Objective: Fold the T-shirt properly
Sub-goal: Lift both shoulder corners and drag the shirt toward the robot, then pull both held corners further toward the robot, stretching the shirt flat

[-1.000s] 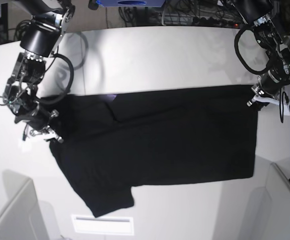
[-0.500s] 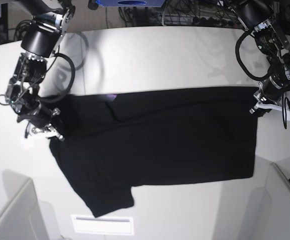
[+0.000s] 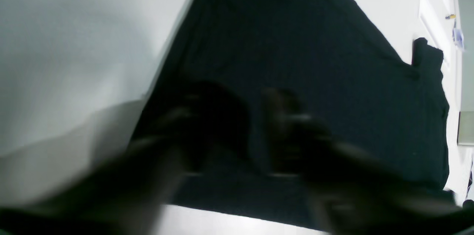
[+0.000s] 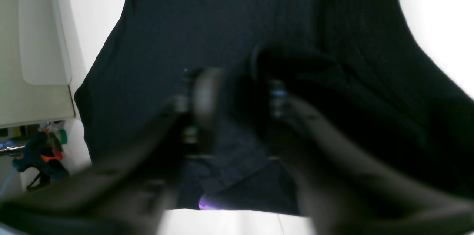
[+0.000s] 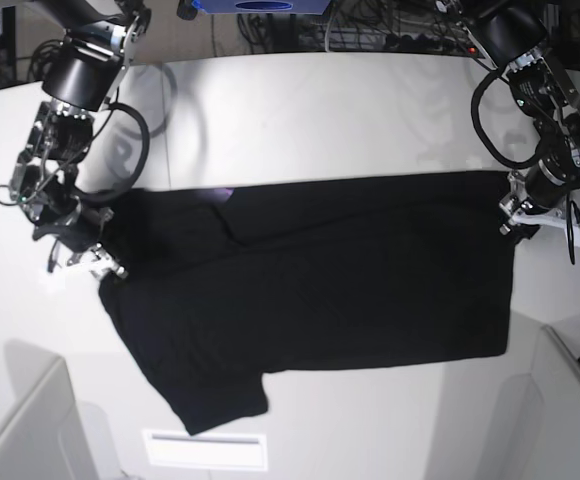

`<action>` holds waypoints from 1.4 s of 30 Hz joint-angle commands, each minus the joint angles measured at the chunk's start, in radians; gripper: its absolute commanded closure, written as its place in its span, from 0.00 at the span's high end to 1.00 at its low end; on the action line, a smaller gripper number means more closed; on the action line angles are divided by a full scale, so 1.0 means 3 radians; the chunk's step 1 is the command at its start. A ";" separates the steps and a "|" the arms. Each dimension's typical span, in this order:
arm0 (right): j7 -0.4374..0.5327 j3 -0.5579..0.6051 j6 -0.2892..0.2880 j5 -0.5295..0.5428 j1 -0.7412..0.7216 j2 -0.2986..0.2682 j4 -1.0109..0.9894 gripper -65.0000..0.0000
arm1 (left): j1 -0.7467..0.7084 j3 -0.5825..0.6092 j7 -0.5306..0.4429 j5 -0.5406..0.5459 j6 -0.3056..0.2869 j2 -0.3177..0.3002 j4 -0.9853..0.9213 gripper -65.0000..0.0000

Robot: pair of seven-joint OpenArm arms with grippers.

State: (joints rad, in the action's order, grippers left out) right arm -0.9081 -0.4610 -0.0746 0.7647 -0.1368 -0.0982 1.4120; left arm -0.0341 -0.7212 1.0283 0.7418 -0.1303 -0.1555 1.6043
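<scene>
Black T-shirt (image 5: 320,280), flat, plain-side up

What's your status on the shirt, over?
Both end effectors at T-shirt edges: left end effector, right end effector. No grip. Shirt flat on table. Nothing obstructing.

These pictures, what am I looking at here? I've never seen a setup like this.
It is a two-armed robot at a white table, set to fold a black T-shirt that lies on it with one long side already folded over. One picture looks down from above. The other two come from cameras on the robot's wrists, so each shows a blurred end effector up close with dark cloth behind it. From above, the left end effector sits at the shirt's far right corner and the right end effector at its left edge. Neither one grips the cloth.
</scene>
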 commanded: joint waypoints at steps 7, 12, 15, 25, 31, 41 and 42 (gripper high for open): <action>0.0043 -0.0384 -0.0020 0.0072 0.0325 0.0187 0.1009 0.51 | 0.0009 -0.0519 -0.0060 0.0092 -0.0018 -0.0032 0.0173 0.77; 0.0063 -0.0706 0.0057 0.0067 0.0827 0.0489 0.1617 0.51 | -0.0416 -0.0642 -0.0080 0.0092 -0.0029 0.0071 0.0414 0.77; 0.0063 -0.0905 0.0369 0.0057 0.1031 0.0683 0.1658 0.52 | -0.0579 -0.0908 -0.0080 0.0092 -0.0305 0.0214 0.0383 0.77; 0.0488 -0.0905 0.0435 0.0057 0.0975 0.0698 0.0738 0.52 | -0.0625 -0.1174 -0.0080 0.0062 -0.0796 0.0306 -0.0077 0.77; 0.0646 -0.0905 0.0451 0.0052 0.0735 0.0504 0.0236 0.52 | -0.0554 -0.1169 -0.0080 0.0057 -0.0786 0.0306 -0.0092 0.77; 0.0651 -0.0900 0.0451 0.0052 0.0607 0.0483 0.0027 0.52 | -0.0155 -0.1066 -0.0080 -0.0440 -0.0786 0.0337 -0.0338 0.77; 0.0651 -0.0900 0.0451 0.0052 0.0597 0.0483 0.0027 0.52 | -0.0109 -0.1066 -0.0080 -0.0440 -0.0786 0.0331 -0.0425 0.77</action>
State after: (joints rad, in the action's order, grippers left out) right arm -0.6907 -0.7330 0.0490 0.8028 0.0429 0.0471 1.4189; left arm -0.0662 -1.0409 0.9859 0.6182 -0.3691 -0.0467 1.4696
